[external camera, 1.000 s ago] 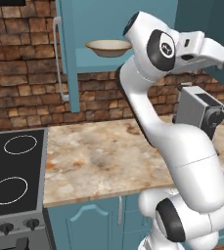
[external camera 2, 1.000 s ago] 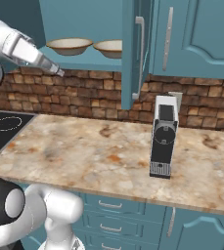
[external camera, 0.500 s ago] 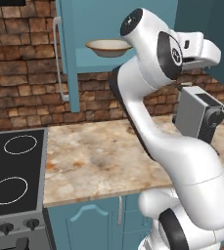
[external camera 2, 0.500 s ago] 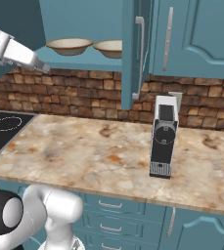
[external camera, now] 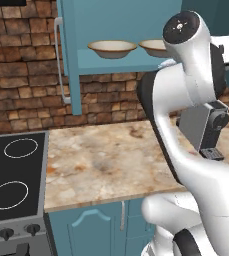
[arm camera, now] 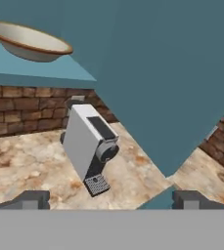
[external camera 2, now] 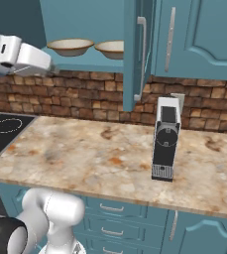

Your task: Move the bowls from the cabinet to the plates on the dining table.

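Observation:
Two bowls, cream inside with tan rims, sit side by side on the teal shelf of the open cabinet point(external camera: 121, 20): the left bowl point(external camera: 112, 48) point(external camera 2: 70, 46) and the right bowl point(external camera: 158, 46) point(external camera 2: 112, 48). My gripper point(external camera 2: 51, 69) hangs just left of and slightly below the shelf's front edge, clear of the bowls. In the hand view, the gripper point(arm camera: 111, 200) is open and empty, with one bowl point(arm camera: 28, 41) at the upper left. The plates and the dining table are out of view.
An open cabinet door point(external camera 2: 135, 49) juts out right of the bowls, with another door point(external camera: 68, 60) on the far side. A coffee machine point(external camera 2: 165, 139) point(arm camera: 91, 146) stands on the marble counter point(external camera 2: 85, 154). A black cooktop point(external camera: 11, 180) lies at the counter's left end.
The arm has shifted its pose, with its upper joint swinging right in the left base view. The hand stays near the shelf's left end, open. The bowls have not moved.

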You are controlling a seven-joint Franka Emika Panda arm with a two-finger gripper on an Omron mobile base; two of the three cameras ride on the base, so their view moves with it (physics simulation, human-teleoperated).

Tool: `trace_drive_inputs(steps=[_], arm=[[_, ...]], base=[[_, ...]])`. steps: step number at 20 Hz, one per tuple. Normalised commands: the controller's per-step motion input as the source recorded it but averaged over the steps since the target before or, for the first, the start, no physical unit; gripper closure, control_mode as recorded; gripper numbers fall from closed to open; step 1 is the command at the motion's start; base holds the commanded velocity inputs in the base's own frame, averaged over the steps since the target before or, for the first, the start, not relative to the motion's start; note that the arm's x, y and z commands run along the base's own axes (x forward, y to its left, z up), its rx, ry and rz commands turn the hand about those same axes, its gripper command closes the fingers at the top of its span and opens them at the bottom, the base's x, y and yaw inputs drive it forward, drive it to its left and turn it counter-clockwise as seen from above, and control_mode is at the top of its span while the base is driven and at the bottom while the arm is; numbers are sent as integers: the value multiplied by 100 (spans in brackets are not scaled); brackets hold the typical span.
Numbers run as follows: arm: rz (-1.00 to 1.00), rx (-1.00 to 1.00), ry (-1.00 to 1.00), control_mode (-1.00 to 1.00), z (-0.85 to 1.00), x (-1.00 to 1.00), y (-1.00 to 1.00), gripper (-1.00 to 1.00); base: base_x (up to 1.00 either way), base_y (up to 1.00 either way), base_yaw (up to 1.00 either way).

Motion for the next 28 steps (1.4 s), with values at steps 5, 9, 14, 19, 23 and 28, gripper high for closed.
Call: trace_drive_inputs(steps=[5, 9, 14, 19, 23, 28], arm=[[32, 15, -1, -100, 5, 0, 0, -100], [30, 13, 0, -100, 10, 0, 3, -100], [25, 17, -2, -100, 6, 21, 1, -100], [13, 22, -5, -100, 1, 29, 12, -100], [4, 13, -1, -100, 0, 26, 16, -100], [-2, 5, 3, -100, 0, 62, 14, -100]], base=[[0, 0, 0], [0, 0, 0], [0, 0, 0], [0, 0, 0], [0, 0, 0], [0, 0, 0]])
